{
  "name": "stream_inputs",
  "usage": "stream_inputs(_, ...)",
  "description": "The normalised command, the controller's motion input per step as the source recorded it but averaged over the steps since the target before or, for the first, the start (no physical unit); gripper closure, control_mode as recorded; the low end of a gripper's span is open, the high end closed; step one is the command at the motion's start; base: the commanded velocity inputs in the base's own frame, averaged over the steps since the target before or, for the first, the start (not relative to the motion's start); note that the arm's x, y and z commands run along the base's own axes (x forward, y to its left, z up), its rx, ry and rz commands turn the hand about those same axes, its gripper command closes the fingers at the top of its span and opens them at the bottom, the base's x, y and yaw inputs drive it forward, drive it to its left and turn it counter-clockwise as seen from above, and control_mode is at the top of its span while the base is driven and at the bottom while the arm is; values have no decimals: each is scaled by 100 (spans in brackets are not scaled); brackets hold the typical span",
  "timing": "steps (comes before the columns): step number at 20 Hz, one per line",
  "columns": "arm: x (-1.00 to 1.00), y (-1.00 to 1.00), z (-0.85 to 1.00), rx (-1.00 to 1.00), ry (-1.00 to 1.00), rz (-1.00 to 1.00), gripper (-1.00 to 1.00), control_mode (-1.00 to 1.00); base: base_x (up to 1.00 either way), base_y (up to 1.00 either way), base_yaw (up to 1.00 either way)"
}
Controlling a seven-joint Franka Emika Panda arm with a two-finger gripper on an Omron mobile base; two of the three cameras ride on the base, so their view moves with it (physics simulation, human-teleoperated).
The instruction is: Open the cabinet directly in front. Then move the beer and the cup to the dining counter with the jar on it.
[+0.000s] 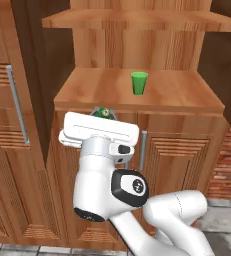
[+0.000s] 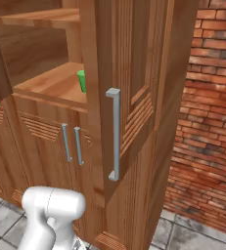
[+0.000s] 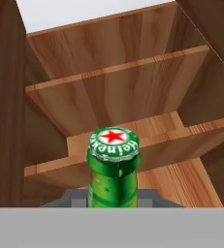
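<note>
At lower centre of the hand view, the beer [image 3: 113, 167] stands pinched in the gripper [image 3: 113, 199], clear of the open cabinet [image 3: 133, 92]; likely rigid, slick, breakable glass, best held low on its body.

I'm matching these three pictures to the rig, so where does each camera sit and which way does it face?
Left base view: behind the arm's left, facing the open cabinet and cup; the white arm fills its foreground.
Right base view: behind the right, along the open door; an arm link shows at the bottom.
Hand view: on the hand, looking along the beer at the shelves.
Both base views share the cup.
</note>
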Motion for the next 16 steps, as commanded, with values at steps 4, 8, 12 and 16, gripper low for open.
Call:
stream_inputs(4, 0, 0, 0, 0, 0, 0, 100, 100, -71, -4, 83)
stream_inputs(8, 0, 0, 0, 0, 0, 0, 100, 100, -100, 0, 61)
stream_inputs(12, 0, 0, 0, 0, 0, 0, 100, 100, -47, 0, 91)
stream_inputs(16, 0, 0, 0, 0, 0, 0, 100, 100, -19, 0, 99)
